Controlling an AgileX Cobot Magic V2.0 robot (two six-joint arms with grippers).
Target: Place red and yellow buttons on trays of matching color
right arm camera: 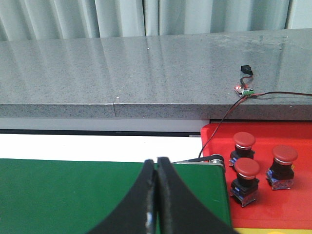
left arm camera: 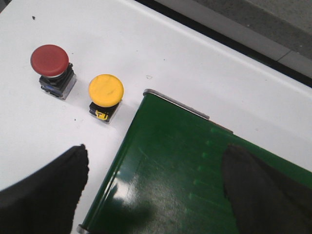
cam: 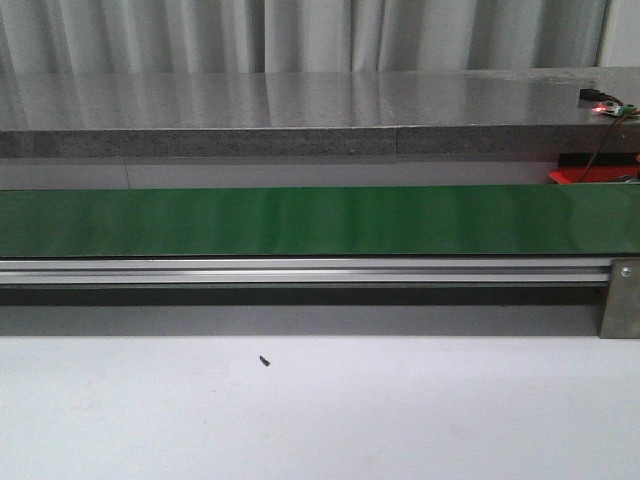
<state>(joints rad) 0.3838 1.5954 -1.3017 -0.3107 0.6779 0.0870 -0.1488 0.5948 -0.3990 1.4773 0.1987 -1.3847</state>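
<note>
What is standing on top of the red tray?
Three red buttons stand upright on the red tray, beside the green belt. The tray's right part is out of the picture, so more buttons there cannot be excluded.

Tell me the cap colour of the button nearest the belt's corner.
Yellow: the round-capped yellow push button, clearest in the left wrist view.

A: What sits on the white table (left arm camera: 204, 73)?

B: A red button (left arm camera: 50, 66) and a yellow button (left arm camera: 106, 95), upright and near each other, ahead of the left gripper's (left arm camera: 155, 187) fingers. The green conveyor belt's (left arm camera: 195, 175) end lies below that gripper.

A: And by the right gripper (right arm camera: 156, 195)?

B: A red tray (right arm camera: 273, 185) past the belt's end holds three red buttons (right arm camera: 246, 178). The grey stone ledge (right arm camera: 146, 73) carries a small circuit board (right arm camera: 245, 88).
</note>
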